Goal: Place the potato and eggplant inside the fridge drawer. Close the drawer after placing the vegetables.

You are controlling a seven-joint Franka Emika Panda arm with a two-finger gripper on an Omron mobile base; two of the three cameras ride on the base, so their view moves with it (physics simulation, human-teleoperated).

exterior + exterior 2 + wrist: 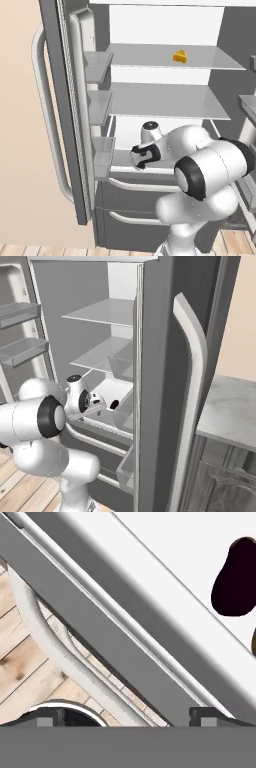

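1. Fridge is wide open, both doors swung out. The fridge drawer point(107, 393) is pulled out below the glass shelves, white floor showing.
2. Eggplant point(235, 579) is already in the drawer: a near-black lump lying on the white floor in the hand view. From the right base view it's the small dark blob point(114, 404) toward the front of the drawer.
3. Potato point(253, 641) is barely there, just a brownish sliver at the right edge of the hand view, just beside the eggplant's lower end. Can't tell if they're touching.
4. The gripper point(95, 402) sits at the drawer's front edge, above the drawer's front wall. The fingers point(210, 714) are spread wide with nothing between them, tips poking up at the bottom of the hand view.
5. The curved pale handle point(37, 627) of the drawer runs diagonally along the grey front, with wood floor point(17, 657) beyond it.
6. Yellow cheese wedge point(180, 56) sits on the top shelf, well apart from all this.
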